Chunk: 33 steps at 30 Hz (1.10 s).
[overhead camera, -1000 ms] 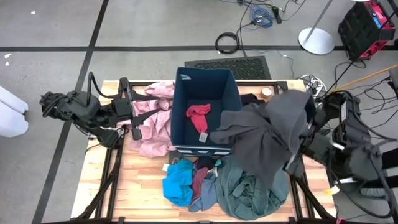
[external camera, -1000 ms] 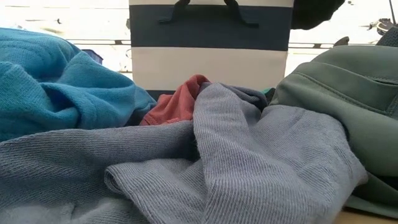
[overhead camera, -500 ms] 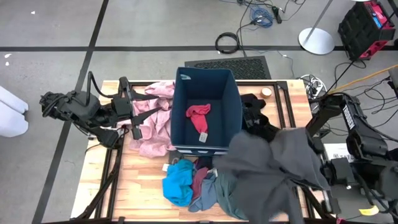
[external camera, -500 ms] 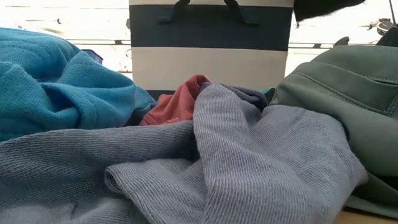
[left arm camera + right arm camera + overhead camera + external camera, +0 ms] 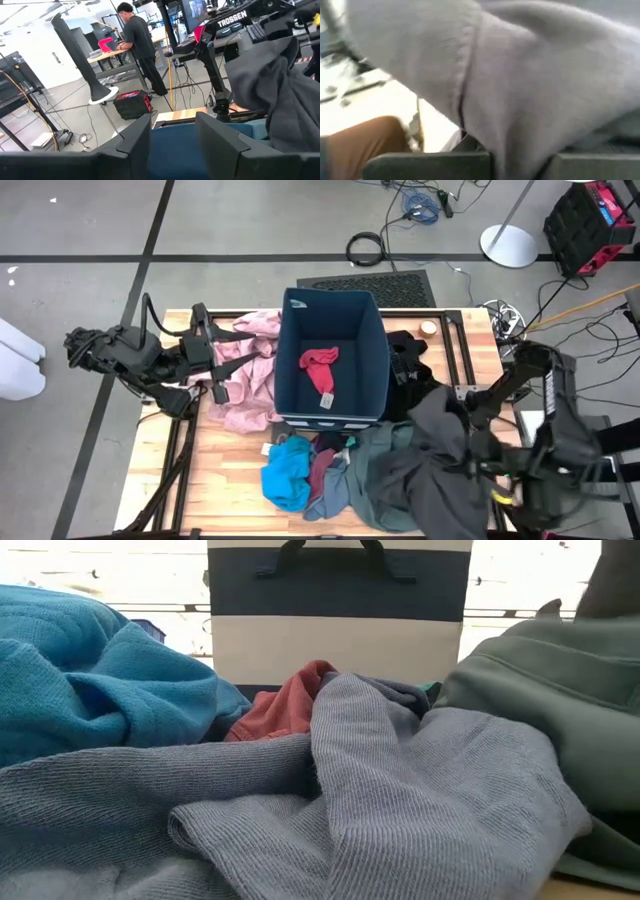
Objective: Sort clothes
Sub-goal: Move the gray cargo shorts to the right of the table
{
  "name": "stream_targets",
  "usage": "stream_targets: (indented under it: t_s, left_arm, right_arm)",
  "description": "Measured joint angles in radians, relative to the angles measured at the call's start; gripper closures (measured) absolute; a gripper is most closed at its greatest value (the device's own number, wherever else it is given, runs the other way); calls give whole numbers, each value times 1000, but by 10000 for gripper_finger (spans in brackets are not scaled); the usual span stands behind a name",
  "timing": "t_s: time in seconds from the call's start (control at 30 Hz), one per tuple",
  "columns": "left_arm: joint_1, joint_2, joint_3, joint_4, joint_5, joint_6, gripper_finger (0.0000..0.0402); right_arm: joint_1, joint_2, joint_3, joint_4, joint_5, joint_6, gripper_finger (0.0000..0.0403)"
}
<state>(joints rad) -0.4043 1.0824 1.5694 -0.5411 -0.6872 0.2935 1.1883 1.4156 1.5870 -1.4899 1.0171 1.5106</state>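
My right gripper (image 5: 478, 442) is over the table's near right, shut on the dark grey garment (image 5: 432, 470), which drapes down over the grey-green garment (image 5: 385, 480). My left gripper (image 5: 172, 145) is open and empty, left of the navy bin (image 5: 333, 360), above the dusty-pink garment (image 5: 245, 385). A red piece (image 5: 318, 367) lies in the bin. A bright-blue piece (image 5: 288, 472) lies near the front edge. A black garment (image 5: 408, 370) lies right of the bin. My right gripper holds a bunched fold of the dark grey garment (image 5: 510, 145) between its two fingers (image 5: 420, 167). The cloth fills most of the wrist view but leaves the fingertips in sight. In the high view the garment hangs from the gripper, and its lower part lies on the grey-green garment.
The low view shows the bright-blue piece (image 5: 100, 670), a red piece (image 5: 285, 705) and a grey-blue garment (image 5: 350, 800) heaped in front of the bin (image 5: 338, 610). Bare wood (image 5: 215, 480) shows at the near left. A person (image 5: 137, 45) stands in the room beyond.
My right gripper has swung from beside the bin's right wall toward the table's near right edge, carrying the dark grey garment. The garment, earlier spread wide and high by the bin, now hangs lower and bunched over the grey-green garment.
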Motion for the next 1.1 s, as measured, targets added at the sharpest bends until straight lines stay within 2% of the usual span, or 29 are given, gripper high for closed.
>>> stream_targets:
  t_s: [0.07, 0.2, 0.3, 0.4, 0.5, 0.67, 0.83, 0.97, 1.1]
  left_arm:
    - [0, 0, 0, 0, 0, 0, 237]
    - [0, 2, -5, 2, 0, -1, 237]
    - [0, 2, -18, 0, 0, -2, 237]
    - [0, 3, -27, -3, 1, -25, 237]
    - [-1, 6, -33, 1, 1, -27, 237]
    - [-1, 10, -34, 2, 1, -27, 237]
    - [-1, 10, -34, 1, 1, -48, 237]
    - [-1, 10, -34, 1, 1, -66, 237]
    - [-1, 10, -34, 0, 1, -79, 237]
  right_arm:
    - [-69, 9, -42, -32, -33, 7, 399]
    - [-206, 48, -161, -79, -187, 75, 399]
    - [-270, 71, -257, -45, -329, 80, 399]
    - [-304, 92, -355, 69, -523, 82, 399]
    - [-313, 90, -449, 273, -640, 69, 399]
    - [-345, 90, -571, 605, -677, -6, 399]
    - [-426, 90, -714, 823, -692, -54, 399]
    - [-494, 88, -805, 901, -748, -48, 399]
    - [-549, 89, -825, 841, -742, 0, 399]
